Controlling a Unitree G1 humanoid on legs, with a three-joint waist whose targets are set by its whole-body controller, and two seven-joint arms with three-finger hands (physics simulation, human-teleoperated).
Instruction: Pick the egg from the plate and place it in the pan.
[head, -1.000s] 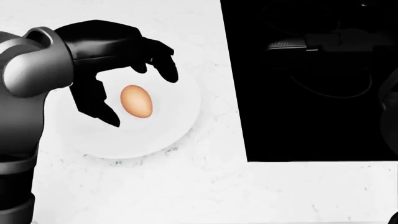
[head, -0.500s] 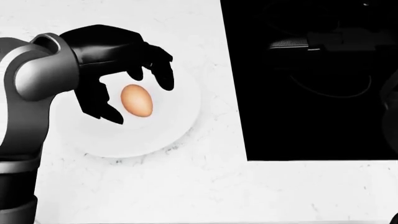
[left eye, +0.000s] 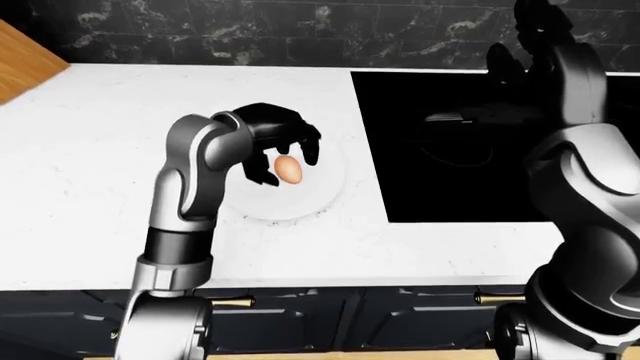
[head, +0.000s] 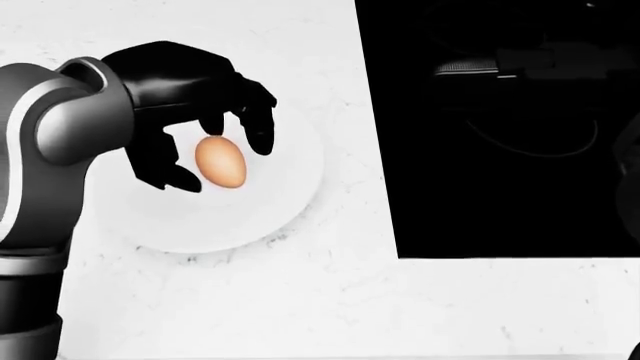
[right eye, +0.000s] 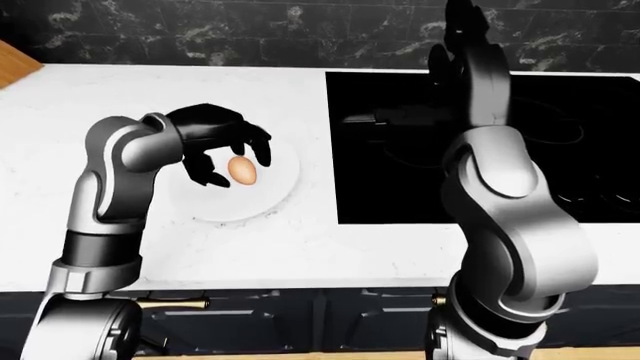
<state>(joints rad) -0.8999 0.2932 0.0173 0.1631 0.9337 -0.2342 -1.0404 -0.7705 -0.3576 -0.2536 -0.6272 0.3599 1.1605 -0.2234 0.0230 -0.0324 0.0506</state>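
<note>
I am closing my left hand (head: 205, 146) down over the egg (head: 220, 161), which is lying near the middle of the white plate (head: 290, 202) on the bench (head: 300, 300). A second ago my fingers were spread wide around the egg, with clear plate showing on both sides of it. Half a second ago they had drawn in. Now the thumb (head: 165, 172) is sitting just beside the egg's left edge, and the two upper fingers (head: 258, 124) are curling over its top and right side. The digits are apart rather than clamped. I judge they are touching or nearly touching the shell, but I cannot tell which from these views. The egg itself is not moving and is lying on the plate in the same place and tilt as before. For the task, this means the grasp is almost made but the lift has not begun. The next move calls for a gentle squeeze, since a smooth rounded shell could roll or squirt sideways out of three fingers.

To the right, the black stove (head: 500, 127) is filling the view and the pan (left eye: 455, 146) is only faintly showing there. My right hand (right eye: 462, 26) is hanging raised above the stove, holding nothing, and I cannot tell how its fingers stand. It differs little from the earlier frames.
</note>
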